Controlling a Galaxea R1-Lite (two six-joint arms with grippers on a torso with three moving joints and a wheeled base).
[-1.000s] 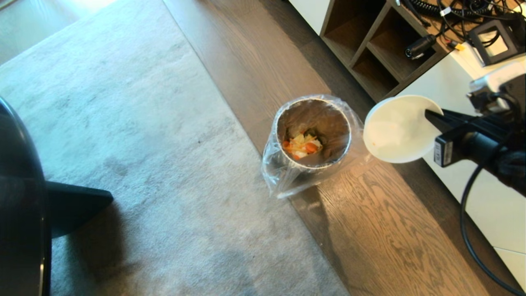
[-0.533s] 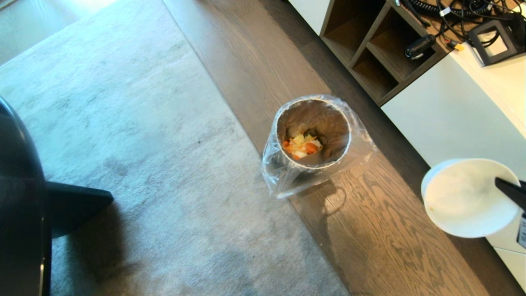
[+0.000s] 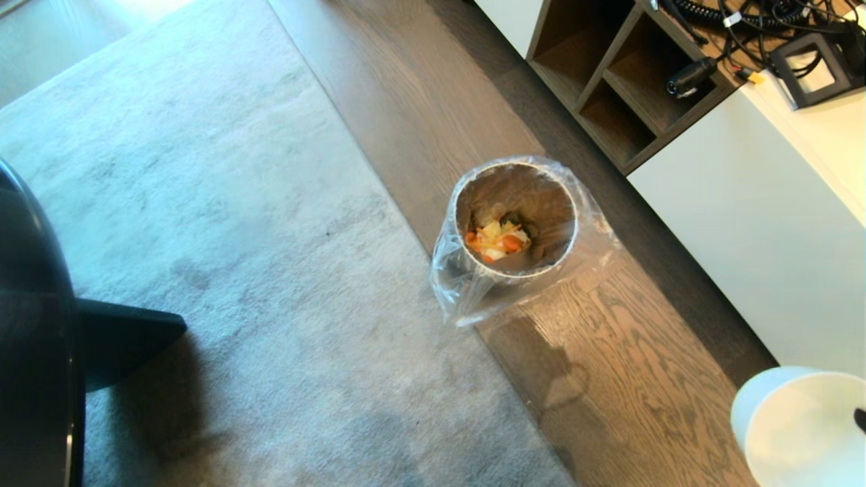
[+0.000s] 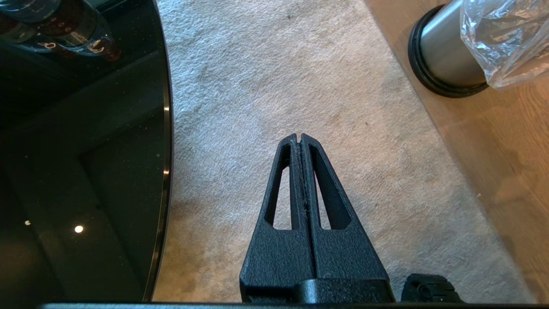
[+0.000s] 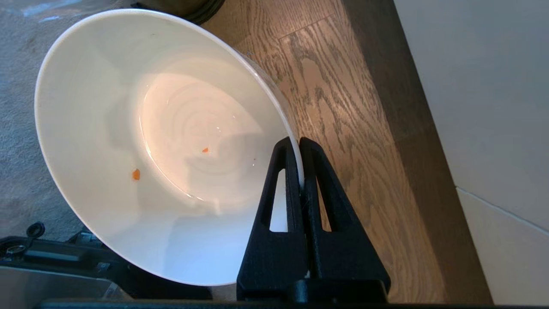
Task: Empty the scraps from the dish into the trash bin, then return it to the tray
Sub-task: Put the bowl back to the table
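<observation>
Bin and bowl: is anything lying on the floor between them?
No. In the head view, only bare wood floor lies between the bin and the bowl.

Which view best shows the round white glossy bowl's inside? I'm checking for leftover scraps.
The right wrist view: the round white glossy bowl faces the camera, two tiny orange specks visible. The head view catches only part of it at the corner; the left wrist view shows none.

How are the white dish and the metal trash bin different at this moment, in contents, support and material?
Contents: the dish holds only two tiny orange specks, while the trash bin holds a heap of orange and pale scraps.
Support: the dish is clamped at its rim by the right gripper; the trash bin stands on the wooden floor.
Material: the dish is glossy white; the trash bin is shiny metal with a clear plastic bag.
Both have round open tops.
</observation>
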